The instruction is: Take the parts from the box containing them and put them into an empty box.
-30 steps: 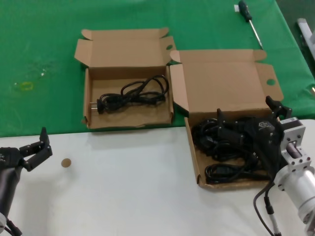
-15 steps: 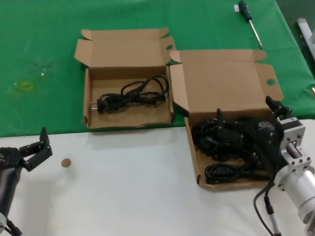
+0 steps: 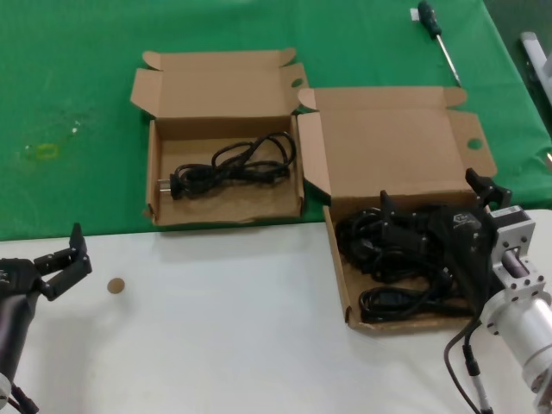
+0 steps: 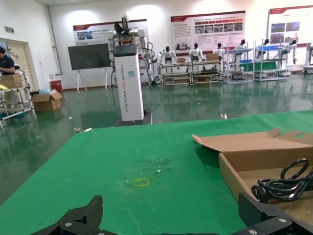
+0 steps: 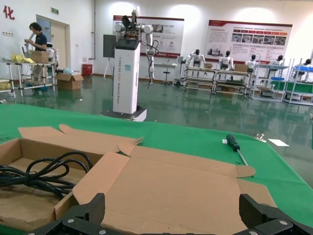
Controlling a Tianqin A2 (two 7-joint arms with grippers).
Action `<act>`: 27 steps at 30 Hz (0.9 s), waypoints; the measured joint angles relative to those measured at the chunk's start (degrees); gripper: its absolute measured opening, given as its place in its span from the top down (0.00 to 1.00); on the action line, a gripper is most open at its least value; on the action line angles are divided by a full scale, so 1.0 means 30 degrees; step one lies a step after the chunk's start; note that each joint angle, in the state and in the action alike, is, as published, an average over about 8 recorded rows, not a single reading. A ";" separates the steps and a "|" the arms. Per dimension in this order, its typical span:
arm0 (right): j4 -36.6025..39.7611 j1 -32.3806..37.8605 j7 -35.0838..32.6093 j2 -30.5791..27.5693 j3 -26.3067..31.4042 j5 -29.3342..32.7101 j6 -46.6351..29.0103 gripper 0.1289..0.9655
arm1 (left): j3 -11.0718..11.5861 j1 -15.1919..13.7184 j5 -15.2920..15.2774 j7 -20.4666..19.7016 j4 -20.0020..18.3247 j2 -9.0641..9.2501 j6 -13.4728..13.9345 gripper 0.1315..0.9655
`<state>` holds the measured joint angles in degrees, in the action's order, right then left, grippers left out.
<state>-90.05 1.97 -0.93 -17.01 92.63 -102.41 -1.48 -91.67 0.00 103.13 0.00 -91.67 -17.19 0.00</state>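
The right pincer (image 3: 431, 226) hangs spread wide, holding nothing, over the cables (image 3: 392, 250) heaped in the wider box (image 3: 392, 172). Best to close on one cable only, then lift straight up before crossing to the smaller box (image 3: 224, 129). The left pincer (image 3: 65, 259) waits open over the white surface (image 3: 216, 328).

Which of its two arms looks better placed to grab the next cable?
Probably the right. Its right end effector, open, sits over the cable pile in the larger box. The left end effector waits far off above the white table.
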 joint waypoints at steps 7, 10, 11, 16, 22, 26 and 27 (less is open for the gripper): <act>0.0000 0.0000 0.0000 0.0000 0.0000 0.0000 0.0000 0.00 | 0.0000 0.0000 0.0000 0.0000 0.0000 0.0000 0.0000 0.00; 0.0000 0.0000 0.0000 0.0000 0.0000 0.0000 0.0000 0.00 | 0.0000 0.0000 0.0000 0.0000 0.0000 0.0000 0.0000 0.00; 0.0000 0.0000 0.0000 0.0000 0.0000 0.0000 0.0000 0.00 | 0.0000 0.0000 0.0000 0.0000 0.0000 0.0000 0.0000 0.00; 0.0000 0.0000 0.0000 0.0000 0.0000 0.0000 0.0000 0.00 | 0.0000 0.0000 0.0000 0.0000 0.0000 0.0000 0.0000 0.00; 0.0000 0.0000 0.0000 0.0000 0.0000 0.0000 0.0000 0.00 | 0.0000 0.0000 0.0000 0.0000 0.0000 0.0000 0.0000 0.00; 0.0000 0.0000 0.0000 0.0000 0.0000 0.0000 0.0000 0.00 | 0.0000 0.0000 0.0000 0.0000 0.0000 0.0000 0.0000 0.00; 0.0000 0.0000 0.0000 0.0000 0.0000 0.0000 0.0000 0.00 | 0.0000 0.0000 0.0000 0.0000 0.0000 0.0000 0.0000 0.00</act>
<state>-90.05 1.97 -0.93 -17.01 92.63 -102.41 -1.48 -91.67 0.00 103.13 0.00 -91.67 -17.19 0.00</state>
